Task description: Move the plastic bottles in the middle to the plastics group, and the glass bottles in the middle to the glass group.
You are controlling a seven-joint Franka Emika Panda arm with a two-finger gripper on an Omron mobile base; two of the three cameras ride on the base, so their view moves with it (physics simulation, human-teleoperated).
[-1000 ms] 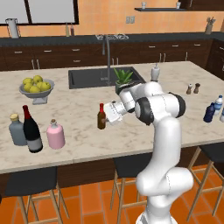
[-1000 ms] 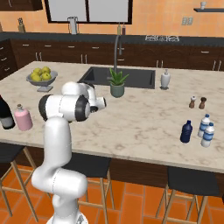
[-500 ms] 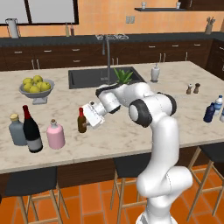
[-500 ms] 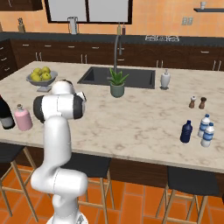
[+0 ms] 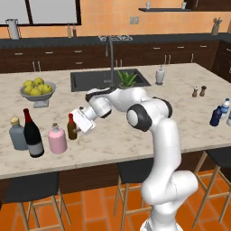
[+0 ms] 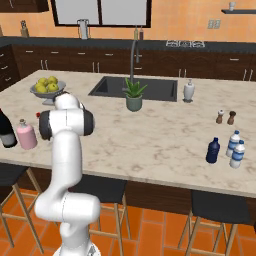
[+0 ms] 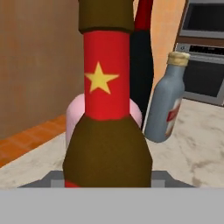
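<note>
Your gripper is reaching out to the left over the island counter, and the small brown bottle with the red cap sits right at its tip, upright, its base at or just above the marble; you can't tell from the left base view whether it touches down. In the hand view that brown bottle stands square in front of the camera with its red, star-marked band, and the grey fingers show on both sides of it, so the claw looks clamped on it, though the pads themselves can't be seen. Just left of the bottle stands the pink bottle, then the tall wine bottle and the grey bottle with the yellow cap, all near the counter's left end. Far to the right, the navy bottle stands just beside the white bottles with blue bands.
</note>
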